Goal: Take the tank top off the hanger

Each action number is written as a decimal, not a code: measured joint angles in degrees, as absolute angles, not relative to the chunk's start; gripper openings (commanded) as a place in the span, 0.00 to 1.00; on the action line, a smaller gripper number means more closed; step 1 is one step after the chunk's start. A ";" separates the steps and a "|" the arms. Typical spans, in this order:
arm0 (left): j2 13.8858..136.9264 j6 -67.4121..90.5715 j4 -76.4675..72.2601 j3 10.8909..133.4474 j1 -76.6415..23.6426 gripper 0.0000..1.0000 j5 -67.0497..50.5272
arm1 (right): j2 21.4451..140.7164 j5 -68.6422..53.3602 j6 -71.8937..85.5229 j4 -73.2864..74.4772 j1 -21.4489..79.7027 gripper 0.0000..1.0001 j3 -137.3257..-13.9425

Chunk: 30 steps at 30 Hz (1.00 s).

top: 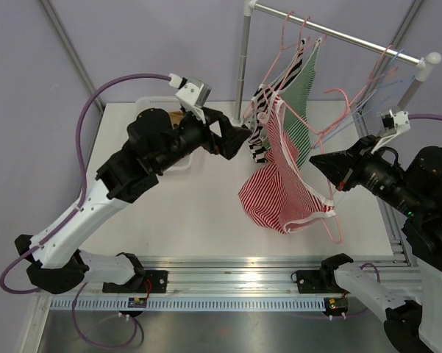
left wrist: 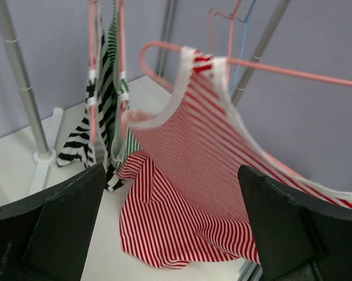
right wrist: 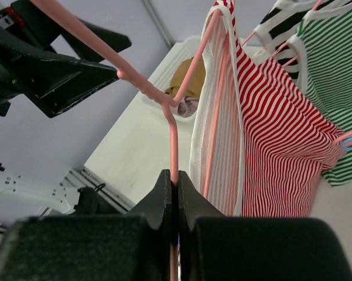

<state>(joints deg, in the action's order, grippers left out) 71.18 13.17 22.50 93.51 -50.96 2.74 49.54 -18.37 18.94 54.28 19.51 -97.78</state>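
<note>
The red-and-white striped tank top hangs on a pink wire hanger, tilted off the rail, its lower hem hanging free above the table. My right gripper is shut on the hanger's wire, seen clamped between the fingers in the right wrist view. My left gripper is open and empty, just left of the top's upper part. In the left wrist view the top and the hanger lie ahead between the wide-open fingers.
A clothes rail on a white pole carries a black-and-white striped top, a green striped top and blue and pink hangers. A white bin stands behind the left arm.
</note>
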 measured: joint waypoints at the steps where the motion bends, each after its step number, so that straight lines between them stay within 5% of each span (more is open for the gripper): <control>1: 71.88 12.40 21.32 93.51 -51.88 0.99 2.55 | 49.52 -19.77 18.92 54.57 19.51 0.00 -97.38; 12: 79.33 10.81 14.83 94.13 -54.11 0.72 -0.16 | 48.12 -28.58 18.81 54.74 19.51 0.00 -93.60; 17: 83.35 9.87 14.87 94.91 -54.11 0.21 1.91 | 46.61 -29.65 18.33 54.72 19.51 0.00 -92.79; 23: 83.96 9.19 15.14 94.91 -54.11 0.20 3.64 | 46.83 -26.96 16.78 55.29 19.51 0.00 -92.55; 26: 83.70 9.04 15.25 94.74 -54.13 0.00 3.90 | 47.05 -26.15 16.19 54.89 19.51 0.00 -91.20; 30: 83.42 8.40 16.53 94.74 -54.13 0.00 7.31 | 47.42 -26.68 14.41 54.70 19.51 0.00 -88.88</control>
<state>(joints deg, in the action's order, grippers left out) 83.42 8.40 16.53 94.74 -54.13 7.31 47.42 -26.68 14.41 54.70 19.51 -88.88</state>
